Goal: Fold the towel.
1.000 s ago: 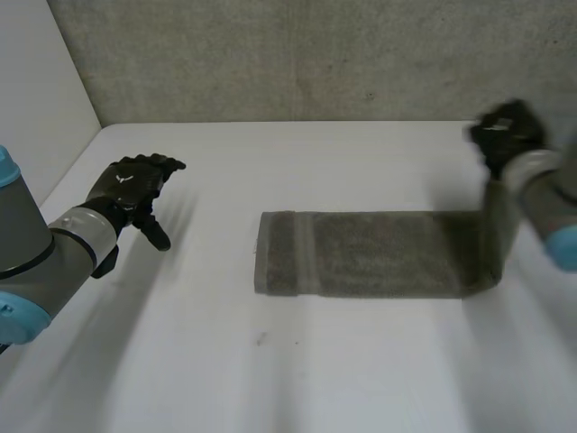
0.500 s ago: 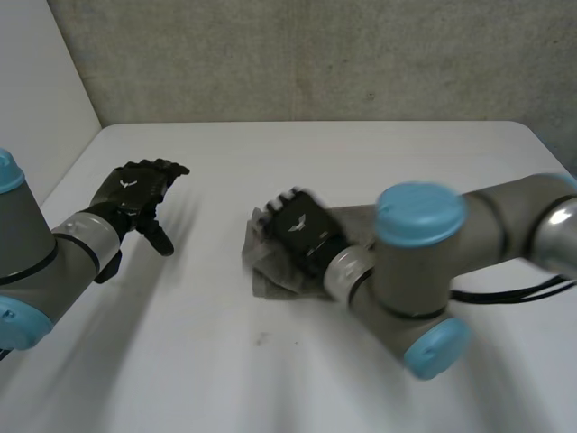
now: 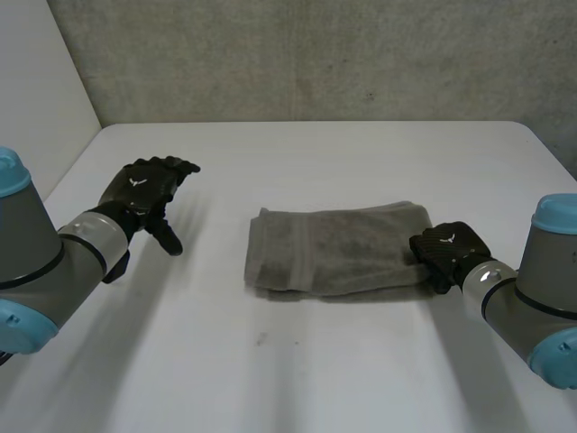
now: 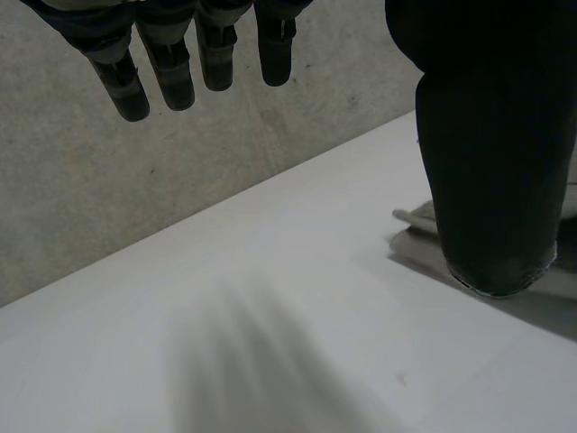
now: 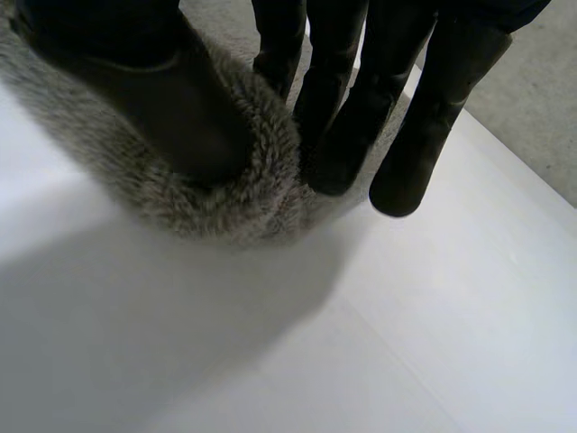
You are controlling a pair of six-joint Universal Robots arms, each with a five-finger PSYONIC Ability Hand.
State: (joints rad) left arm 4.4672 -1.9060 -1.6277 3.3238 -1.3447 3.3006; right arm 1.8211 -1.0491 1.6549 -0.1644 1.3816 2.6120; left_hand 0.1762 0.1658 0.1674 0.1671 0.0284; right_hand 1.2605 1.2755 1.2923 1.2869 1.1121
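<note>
Table [image 3: 297, 388]: white, matte, flat top, spread before me.
Rear wall [image 3: 315, 54]: grey, rough and speckled like concrete, rising from the table's far edge.
Side panel [image 3: 36, 90]: plain white, on my left, meeting the rear wall in a corner.
Light: soft, even.

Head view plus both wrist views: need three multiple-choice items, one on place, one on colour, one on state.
1. Where on the folded grey terry towel is the black right hand?
A. its left end
B. its middle
C. its right end

2. What colour is the towel?
A. grey
B. red
C. blue

3. The black left hand is:
A. shut on the towel
B. open, apart from the towel
C. pressing the towel flat

Key:
1 C: the hand pinches the end nearest the right arm.
2 A: it is grey in all three views.
3 B: its straight fingers hang over the bare white table.
</note>
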